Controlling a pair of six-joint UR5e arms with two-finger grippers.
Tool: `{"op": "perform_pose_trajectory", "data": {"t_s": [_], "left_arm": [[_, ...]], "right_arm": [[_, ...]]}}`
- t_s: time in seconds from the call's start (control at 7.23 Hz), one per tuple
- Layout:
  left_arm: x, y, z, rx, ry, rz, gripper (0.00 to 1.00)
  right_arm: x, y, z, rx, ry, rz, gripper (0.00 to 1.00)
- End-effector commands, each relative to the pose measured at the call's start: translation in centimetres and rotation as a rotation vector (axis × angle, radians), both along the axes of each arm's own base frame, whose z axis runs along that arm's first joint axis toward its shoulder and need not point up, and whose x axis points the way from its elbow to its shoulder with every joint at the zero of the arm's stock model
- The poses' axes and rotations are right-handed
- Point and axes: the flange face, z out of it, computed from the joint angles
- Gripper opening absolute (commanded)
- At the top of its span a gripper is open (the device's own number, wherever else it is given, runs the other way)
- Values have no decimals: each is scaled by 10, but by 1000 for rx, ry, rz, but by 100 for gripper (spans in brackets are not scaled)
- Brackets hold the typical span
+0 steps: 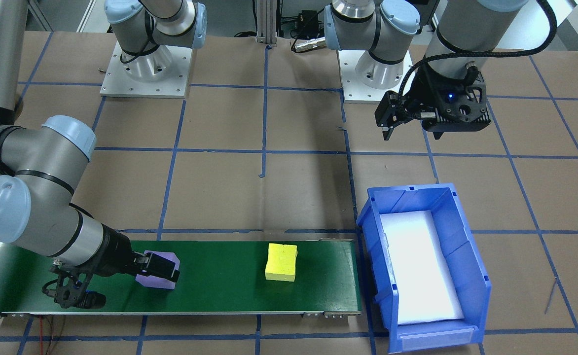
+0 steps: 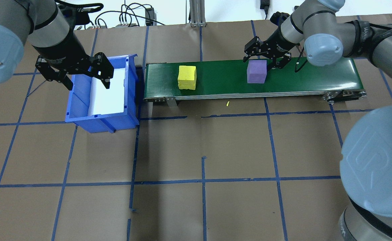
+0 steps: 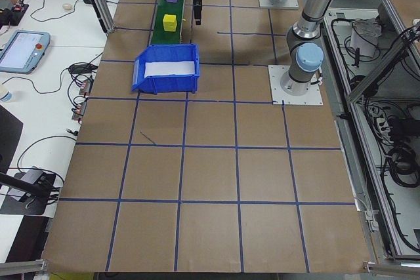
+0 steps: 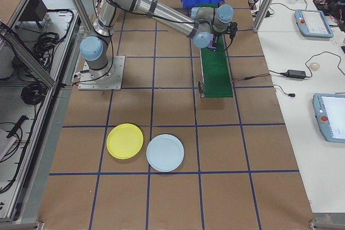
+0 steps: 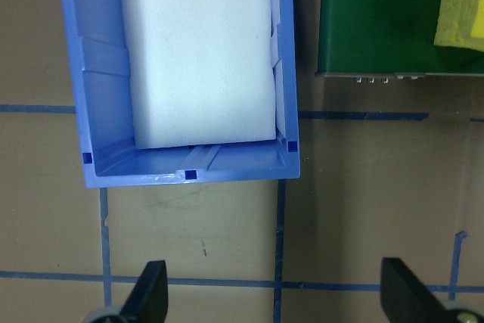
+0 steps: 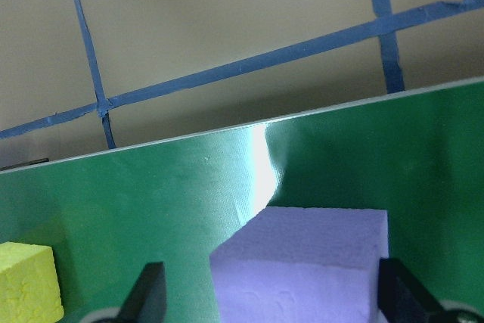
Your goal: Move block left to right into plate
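Note:
On the green conveyor belt [image 2: 222, 80] stand a purple foam block [image 2: 257, 72] and a yellow foam block [image 2: 187, 77]. My right gripper [image 2: 264, 62] is down at the purple block [image 6: 302, 262], open, with a finger on each side; one finger [image 6: 397, 293] is close to the block's edge. My left gripper [image 2: 87, 82] hangs open and empty over the blue bin [image 2: 79, 103]. The yellow plate [image 4: 125, 141] shows only in the exterior right view, on the table far from the belt.
The blue bin [image 1: 466, 256] has a white foam floor and sits at the belt's end. A light blue plate [image 4: 165, 153] lies beside the yellow one. Brown table paper carries a blue tape grid.

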Motion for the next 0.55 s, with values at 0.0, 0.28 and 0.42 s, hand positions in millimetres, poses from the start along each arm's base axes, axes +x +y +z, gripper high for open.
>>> {"op": "perform_pose_trajectory", "data": {"t_s": [0.0, 0.28, 0.42], "left_arm": [[-4, 8, 18, 33, 6, -6, 100], [0, 7, 30, 41, 53, 16, 100], [0, 7, 32, 38, 52, 14, 100]], "right_arm": [[-6, 4, -5, 0, 68, 32, 60], [-12, 2, 2, -20, 138, 67, 44], [-20, 5, 24, -59, 193, 87, 44]]}}
